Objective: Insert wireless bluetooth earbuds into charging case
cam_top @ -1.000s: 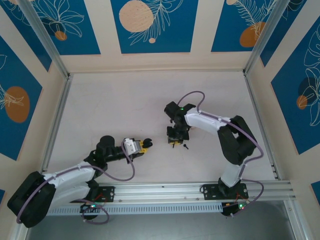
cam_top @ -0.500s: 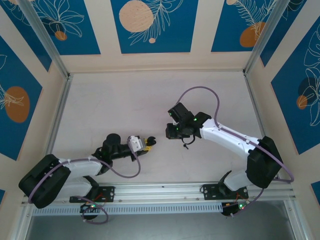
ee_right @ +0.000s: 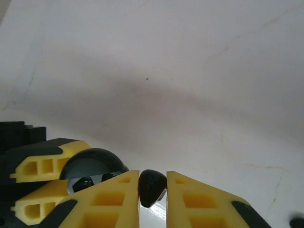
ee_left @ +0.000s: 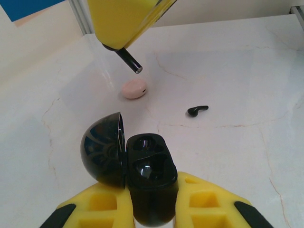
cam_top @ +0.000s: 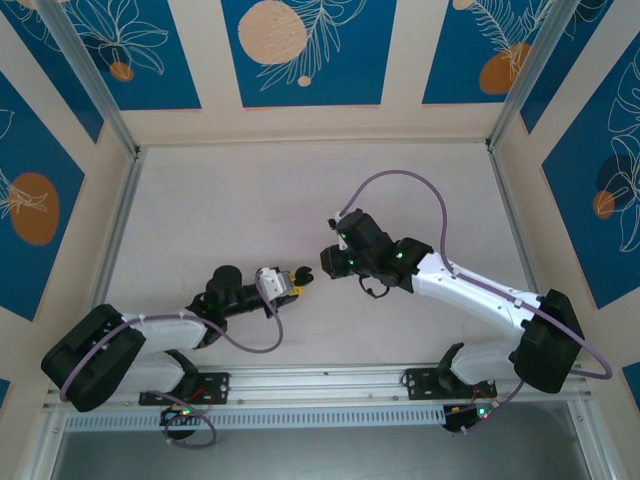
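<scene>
Clamping the glossy black charging case (ee_left: 151, 183) by its base, the left hand (ee_left: 152, 209) offers it with the domed lid swung aside and both smooth sockets bared, seemingly for loading; just ahead, the right hand (ee_right: 152, 191) pinches one tiny earbud (ee_right: 151, 184), while the other earbud (ee_left: 197, 110) lies on the marbled table (ee_left: 247, 71) beyond, near a matte pink puck (ee_left: 133, 89)

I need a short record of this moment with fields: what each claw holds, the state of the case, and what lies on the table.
left claw: shut on the black charging case
case state: open, both wells empty
right claw: shut on one earbud, close to the case, not in a well
second earbud: lying on the table, apart from the case
pink puck: on the table, beyond the case
</scene>
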Tool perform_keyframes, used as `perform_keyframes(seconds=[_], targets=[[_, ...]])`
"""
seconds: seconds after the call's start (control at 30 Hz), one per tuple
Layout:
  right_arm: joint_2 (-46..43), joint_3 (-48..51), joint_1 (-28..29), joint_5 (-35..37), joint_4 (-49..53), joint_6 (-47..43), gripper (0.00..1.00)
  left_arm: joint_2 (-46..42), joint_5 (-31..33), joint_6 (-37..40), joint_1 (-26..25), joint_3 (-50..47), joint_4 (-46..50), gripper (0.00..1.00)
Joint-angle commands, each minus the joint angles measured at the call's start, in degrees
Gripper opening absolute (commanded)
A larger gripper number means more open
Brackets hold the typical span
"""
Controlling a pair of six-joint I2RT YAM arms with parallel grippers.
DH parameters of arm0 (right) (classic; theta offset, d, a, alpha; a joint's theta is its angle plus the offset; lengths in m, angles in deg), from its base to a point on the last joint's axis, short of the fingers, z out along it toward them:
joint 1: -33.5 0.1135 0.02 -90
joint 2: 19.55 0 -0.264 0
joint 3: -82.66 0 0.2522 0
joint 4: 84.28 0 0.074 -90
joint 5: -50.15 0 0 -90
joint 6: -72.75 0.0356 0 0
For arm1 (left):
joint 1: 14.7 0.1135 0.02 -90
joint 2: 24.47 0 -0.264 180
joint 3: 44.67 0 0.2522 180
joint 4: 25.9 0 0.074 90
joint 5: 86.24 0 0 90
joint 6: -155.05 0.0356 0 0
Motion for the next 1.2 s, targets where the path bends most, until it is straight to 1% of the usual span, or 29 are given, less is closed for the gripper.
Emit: perform_keyframes(seconds=[0.0, 0.37, 0.67, 1.17], targets=[[-2.25, 1.19, 0.97, 1.76, -3.81, -2.27, 0.17, 0.42, 0.38, -1.08, -0.86, 1.50, -2.86, 0.06], [-6.12, 5.50, 3.33, 0.93, -11.72, -4.12, 0.17, -0.44, 0.41, -1.45, -0.95, 1.44, -3.51, 0.06], [-5.49, 6.82, 4.43, -0.39, -14.72, -4.32, 0.17, -1.87, 0.21, -1.97, -0.92, 1.68, -3.55, 0.06], [-2.46, 7.24, 6.03, -2.48, -17.72, -4.39, 0.18, -3.76, 1.61, -3.60, -0.95, 1.59, -4.18, 0.06]])
